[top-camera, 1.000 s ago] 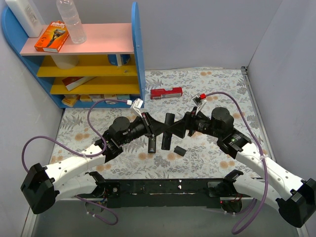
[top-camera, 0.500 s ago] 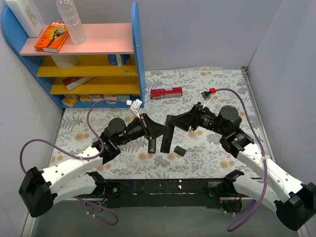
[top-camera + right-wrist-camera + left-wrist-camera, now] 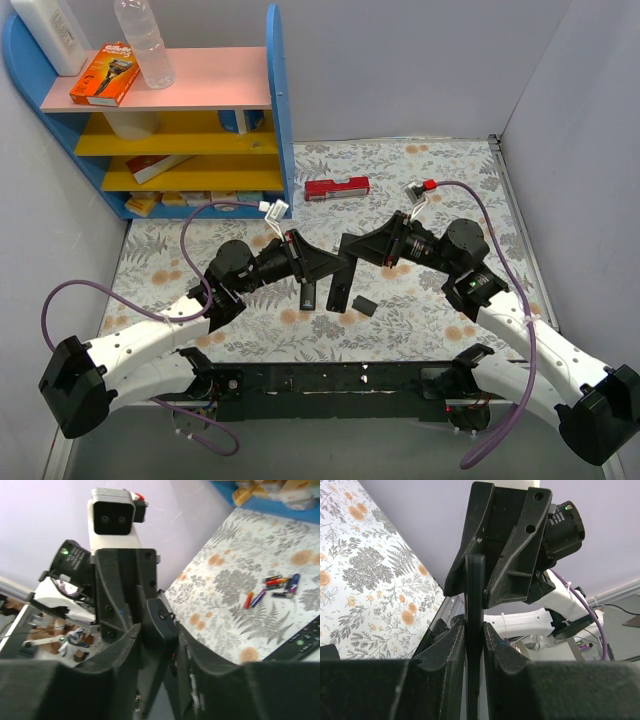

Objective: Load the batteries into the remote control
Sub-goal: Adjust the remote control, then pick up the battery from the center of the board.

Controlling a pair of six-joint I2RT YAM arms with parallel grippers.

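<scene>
The black remote control (image 3: 342,285) hangs edge-up above the cloth between both arms. My left gripper (image 3: 332,272) is shut on it; in the left wrist view (image 3: 474,625) the black bar (image 3: 474,587) runs up from my fingers into the right gripper (image 3: 482,575). My right gripper (image 3: 352,249) is closing on the same remote, whose rounded end (image 3: 161,622) shows between my jaws (image 3: 159,632), with the left gripper (image 3: 125,587) behind it. The batteries (image 3: 274,586), small red and blue cells, lie loose on the cloth. They are hidden in the top view.
A slimmer black remote (image 3: 309,293) lies on the floral cloth; its button end shows in the right wrist view (image 3: 302,644). A small black piece (image 3: 366,305) lies right of the grippers. A red box (image 3: 337,187) lies farther back. A blue shelf unit (image 3: 278,120) stands back left.
My right wrist has drawn back to the right and my left wrist slightly to the left. The remote stays held in my left gripper.
</scene>
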